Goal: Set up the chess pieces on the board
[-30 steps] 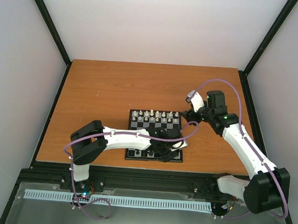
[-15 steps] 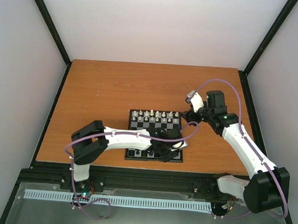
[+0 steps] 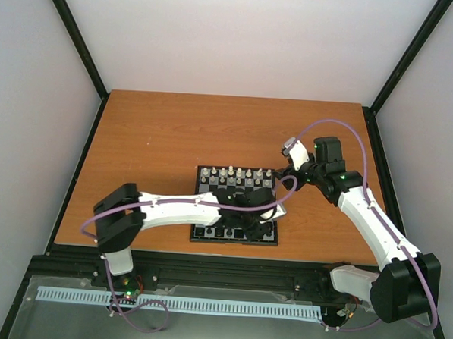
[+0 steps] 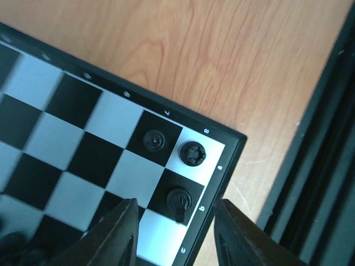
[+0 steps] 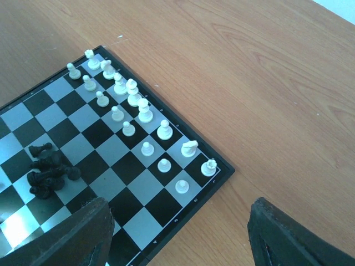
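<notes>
The board (image 4: 66, 160) shows its near corner in the left wrist view. On it stand three black chess pieces: a pawn (image 4: 154, 141), a rook (image 4: 192, 153) and a knight (image 4: 179, 203). My left gripper (image 4: 175, 235) hovers open just over the knight, its fingers (image 4: 119, 233) apart from it on both sides. In the right wrist view, white pieces (image 5: 145, 113) stand in two rows along the board's (image 5: 138, 183) far edge, and several black pieces (image 5: 50, 172) lie in a heap mid-board. My right gripper (image 5: 183, 238) is wide open and empty over the board's far right corner.
From above, the board (image 3: 199, 176) lies near the front edge of the brown table (image 3: 152, 143). The left gripper (image 3: 255, 226) crosses over its near right part and the right gripper (image 3: 284, 171) hangs by its far right corner. A black rail (image 4: 327, 166) runs along the table's front.
My left gripper has opened and let go of the black knight, which now stands on the board's corner rank. The left arm's elbow has swung left. The right arm has barely shifted.
</notes>
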{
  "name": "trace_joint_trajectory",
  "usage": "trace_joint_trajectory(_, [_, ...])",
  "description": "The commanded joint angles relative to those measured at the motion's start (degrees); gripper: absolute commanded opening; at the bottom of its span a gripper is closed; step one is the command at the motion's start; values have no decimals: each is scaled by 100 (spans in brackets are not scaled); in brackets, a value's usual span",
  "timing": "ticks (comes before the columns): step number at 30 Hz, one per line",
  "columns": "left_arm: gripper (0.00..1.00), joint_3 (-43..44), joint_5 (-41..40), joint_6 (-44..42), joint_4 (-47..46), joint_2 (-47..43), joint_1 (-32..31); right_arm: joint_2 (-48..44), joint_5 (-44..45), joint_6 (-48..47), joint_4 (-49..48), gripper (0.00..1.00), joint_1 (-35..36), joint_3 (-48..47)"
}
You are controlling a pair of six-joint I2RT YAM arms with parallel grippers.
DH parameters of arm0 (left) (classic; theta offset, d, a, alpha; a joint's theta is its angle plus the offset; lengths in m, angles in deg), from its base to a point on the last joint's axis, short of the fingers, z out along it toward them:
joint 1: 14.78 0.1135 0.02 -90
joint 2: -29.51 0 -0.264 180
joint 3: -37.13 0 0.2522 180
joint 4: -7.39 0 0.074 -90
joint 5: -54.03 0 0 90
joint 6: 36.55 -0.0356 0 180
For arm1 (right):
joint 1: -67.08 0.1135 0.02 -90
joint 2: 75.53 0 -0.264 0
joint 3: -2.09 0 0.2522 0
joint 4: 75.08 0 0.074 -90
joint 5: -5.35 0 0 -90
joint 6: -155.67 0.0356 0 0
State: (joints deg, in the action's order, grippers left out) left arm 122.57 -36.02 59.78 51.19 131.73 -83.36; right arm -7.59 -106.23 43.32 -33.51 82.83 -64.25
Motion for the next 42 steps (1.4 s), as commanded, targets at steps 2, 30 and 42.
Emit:
trace_joint_trajectory(2, [45, 482, -327, 7, 549, -932, -59, -24, -387, -193, 148, 67, -53, -156])
trace_joint_trajectory(30, [100, -2089, -3971, 969, 235, -5461, 1848, 1427, -335, -1180, 1137, 52, 1513, -947])
trace_joint_trajectory(42, [100, -1567, -4481, 2378, 1232, -4240, 2462, 2817, 273, -912, 1427, 41, 2084, -1729])
